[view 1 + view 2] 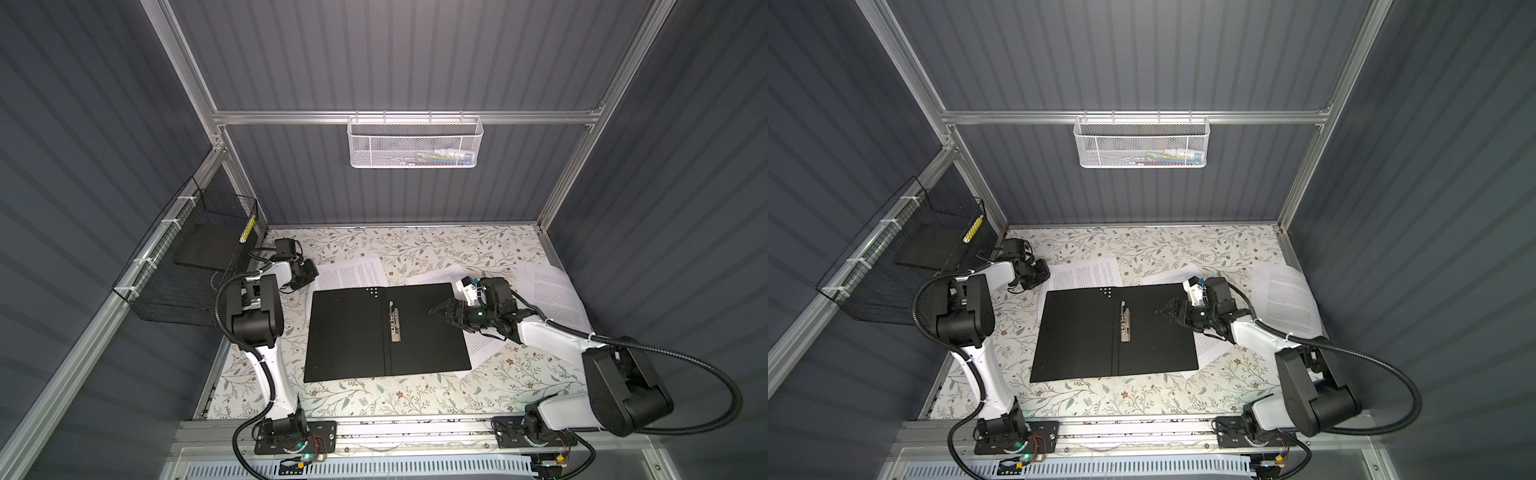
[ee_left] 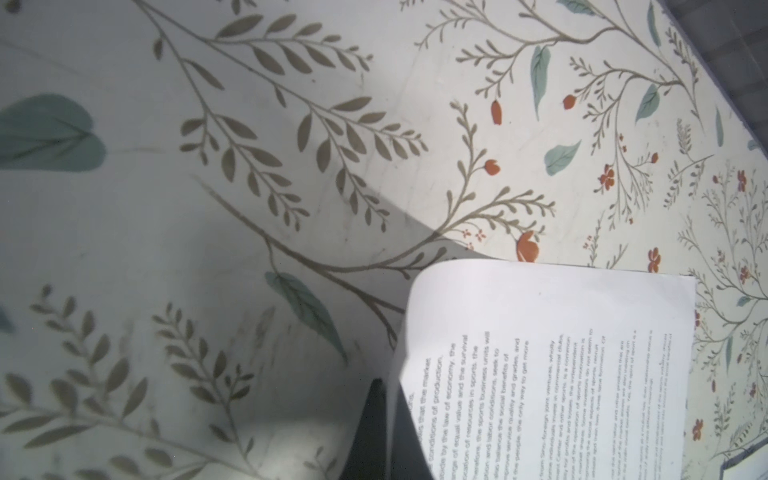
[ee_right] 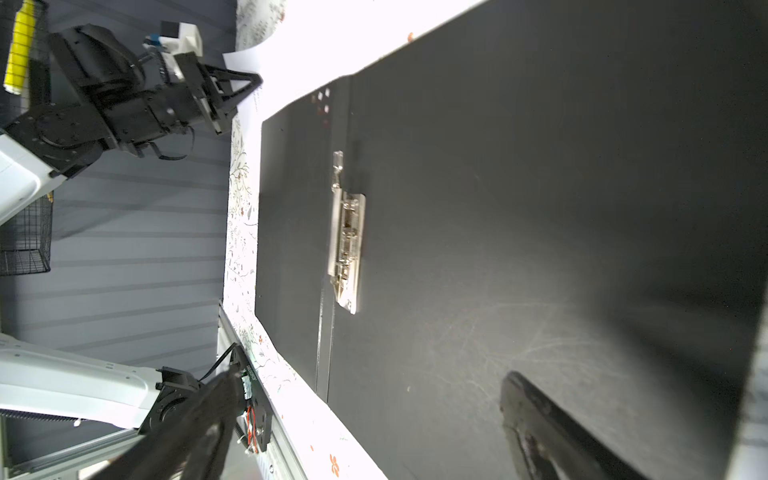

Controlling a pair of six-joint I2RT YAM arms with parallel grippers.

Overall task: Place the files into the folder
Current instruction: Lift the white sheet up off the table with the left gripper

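— Where is the left gripper (image 1: 312, 277)?
— Near the table's (image 1: 374, 399) far left corner. It is pinched tight on the corner of one sheet (image 1: 353, 272). The wrist view shows that corner curling up off the table at the fingers (image 2: 374, 419).
— And the folder (image 1: 349, 332)?
— It lies open mid-table, black inside up, just beside that gripper. The sheet lies along its far edge.
— The right gripper (image 1: 440, 311)?
— Spread wide and holding nothing. It hangs over the folder's right half, near the metal clip (image 1: 394, 322). Other files (image 1: 557, 299) lie toward the table's right edge.
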